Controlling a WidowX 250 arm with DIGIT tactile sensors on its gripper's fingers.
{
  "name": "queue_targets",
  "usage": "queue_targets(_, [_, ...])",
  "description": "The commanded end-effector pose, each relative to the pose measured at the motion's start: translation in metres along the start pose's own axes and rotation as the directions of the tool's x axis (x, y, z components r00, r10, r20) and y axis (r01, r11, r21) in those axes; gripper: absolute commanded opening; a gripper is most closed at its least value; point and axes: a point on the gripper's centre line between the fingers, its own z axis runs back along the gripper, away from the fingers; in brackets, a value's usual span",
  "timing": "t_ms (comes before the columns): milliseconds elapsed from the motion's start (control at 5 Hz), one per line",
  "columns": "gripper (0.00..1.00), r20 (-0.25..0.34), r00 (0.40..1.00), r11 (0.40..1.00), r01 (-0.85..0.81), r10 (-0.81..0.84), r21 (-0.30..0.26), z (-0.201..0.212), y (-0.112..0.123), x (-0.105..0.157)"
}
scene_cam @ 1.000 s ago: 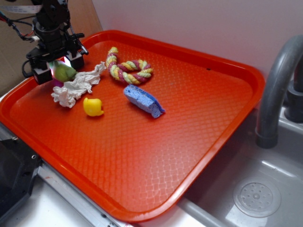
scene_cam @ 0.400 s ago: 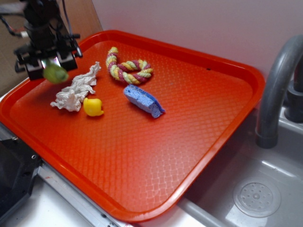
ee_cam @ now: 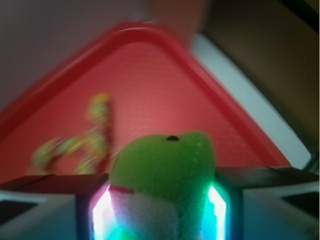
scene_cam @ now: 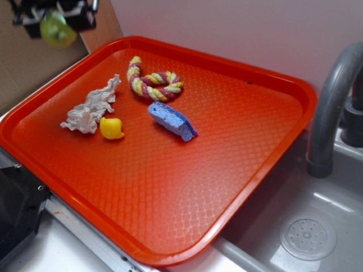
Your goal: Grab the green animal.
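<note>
Beside a grey sink [scene_cam: 306, 226] with a curved grey faucet [scene_cam: 332, 107], a large orange plastic tray [scene_cam: 272, 164] rests on the worktop against a pale wall. High above the tray's far left corner, the small rounded yellow-green soft toy animal [scene_cam: 57, 31] hangs pinched in the black gripper [scene_cam: 54, 14]; the wrist view shows the toy [ee_cam: 165, 185] wedged between the two jaws, its whitish underside lit from behind. Judging by this, the grab looks done: the toy is clear of the tray and held firmly, with nothing evidently left but to keep hold.

On the tray lie a crumpled white paper wad [scene_cam: 91, 107], a small bright yellow duck-like toy [scene_cam: 112, 128] just beside it, a blue oblong sponge [scene_cam: 173, 121], and a coiled yellow-and-red rope toy [scene_cam: 152, 80] near the far rim.
</note>
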Motion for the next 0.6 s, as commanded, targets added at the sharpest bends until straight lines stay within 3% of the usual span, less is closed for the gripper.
queue_targets(0, [0.00,0.177,0.877,0.872,0.471,-0.446,-0.138,0.098,-0.017,-0.052])
queue_targets(200, [0.00,0.211,0.839,0.813,0.540,-0.502,-0.215,0.126,-0.024,-0.076])
queue_targets(400, [0.00,0.127,0.872,0.848,0.489,-0.472,-0.207,0.118,-0.025,-0.072])
